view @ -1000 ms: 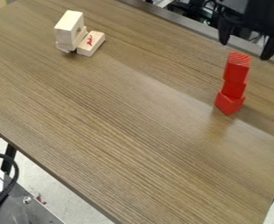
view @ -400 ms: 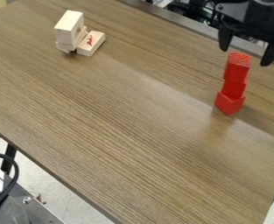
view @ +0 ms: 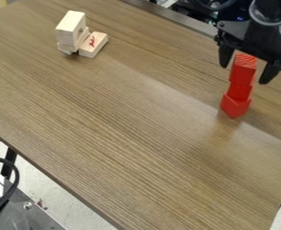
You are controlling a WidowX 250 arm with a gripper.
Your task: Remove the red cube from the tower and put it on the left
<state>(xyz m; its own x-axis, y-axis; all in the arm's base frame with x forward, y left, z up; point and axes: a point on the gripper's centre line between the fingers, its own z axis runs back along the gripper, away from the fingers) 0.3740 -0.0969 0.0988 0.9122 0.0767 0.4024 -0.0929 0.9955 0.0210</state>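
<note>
Three red cubes stacked, likely light, stiff and easily toppled; best pinched at top cube, mid-height on opposite sides; black gripper spread wide, grasping nothing.

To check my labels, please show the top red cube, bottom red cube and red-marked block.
Top red cube (view: 243, 73): camera view, side.
Bottom red cube (view: 234, 107): camera view, side.
Red-marked block (view: 94, 42): camera view, top.

Open pincer straddles the red tower's top cube.
</note>
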